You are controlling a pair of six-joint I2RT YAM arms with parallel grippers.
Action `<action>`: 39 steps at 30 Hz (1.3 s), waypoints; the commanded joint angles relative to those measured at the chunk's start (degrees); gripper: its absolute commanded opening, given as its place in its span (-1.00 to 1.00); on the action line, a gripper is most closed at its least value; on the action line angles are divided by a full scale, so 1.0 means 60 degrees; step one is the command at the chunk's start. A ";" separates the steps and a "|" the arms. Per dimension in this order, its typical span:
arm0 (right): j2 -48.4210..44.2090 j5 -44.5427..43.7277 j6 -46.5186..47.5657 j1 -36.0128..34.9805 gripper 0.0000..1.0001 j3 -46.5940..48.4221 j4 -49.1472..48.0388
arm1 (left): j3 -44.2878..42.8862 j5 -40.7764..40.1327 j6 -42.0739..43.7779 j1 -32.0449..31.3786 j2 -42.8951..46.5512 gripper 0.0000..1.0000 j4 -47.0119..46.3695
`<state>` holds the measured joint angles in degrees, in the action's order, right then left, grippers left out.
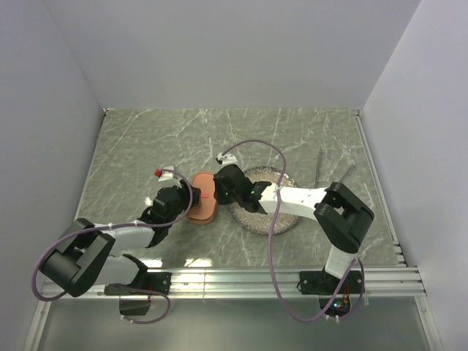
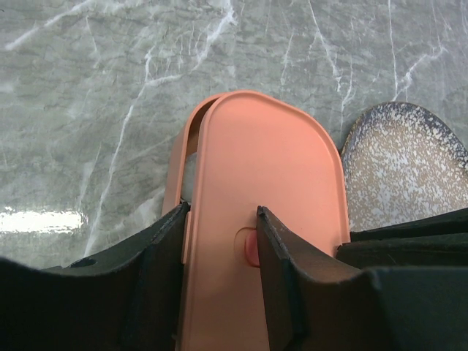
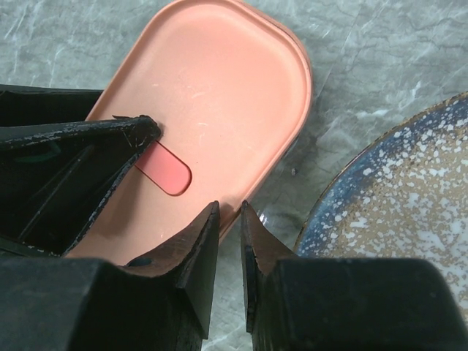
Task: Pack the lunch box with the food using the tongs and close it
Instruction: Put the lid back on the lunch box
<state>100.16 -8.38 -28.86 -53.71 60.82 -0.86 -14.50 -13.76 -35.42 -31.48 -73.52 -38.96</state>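
A salmon box (image 1: 204,209) lies on the marble table (image 2: 88,88), just beside a speckled plate (image 3: 395,197). Its lid (image 2: 270,168) sits on top but slightly askew, so a strip of the rim shows along one side. The left gripper (image 2: 222,212) is over the lid with its jaws apart. One finger is outside the box's edge and the other is on the lid by the red mark (image 3: 164,168), clamping nothing. The right gripper (image 3: 229,207) is at the lid's plate-side edge, jaws nearly together. Whether they pinch the rim cannot be told.
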 commanded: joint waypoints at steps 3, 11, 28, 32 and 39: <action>0.0108 0.0020 0.0137 -0.0144 -0.53 0.0542 -0.0340 | -0.0029 -0.0168 0.0278 -0.0055 -0.0359 -0.05 -0.0288; 0.0225 0.0079 0.0196 -0.0130 -0.53 0.0674 -0.0354 | -0.0058 -0.0212 0.0322 -0.0055 -0.0550 -0.06 -0.0523; 0.0021 0.0035 0.0211 -0.0130 -0.43 0.0543 -0.0427 | 0.0264 -0.0372 0.0322 -0.0070 0.0035 0.11 -0.0596; -0.0111 0.0050 0.0211 -0.0144 -0.35 0.0469 -0.0471 | 0.0249 -0.0651 0.0308 -0.0070 0.0182 0.12 -0.0436; -0.0345 -0.0039 0.0240 -0.0144 -0.26 0.0294 -0.0559 | 0.0205 -0.1163 0.0249 -0.0070 0.0358 0.13 -0.0245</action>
<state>101.01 -8.27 -28.01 -54.02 62.02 -2.04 -13.37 -18.02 -34.52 -31.90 -72.90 -40.58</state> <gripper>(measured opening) 0.366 0.565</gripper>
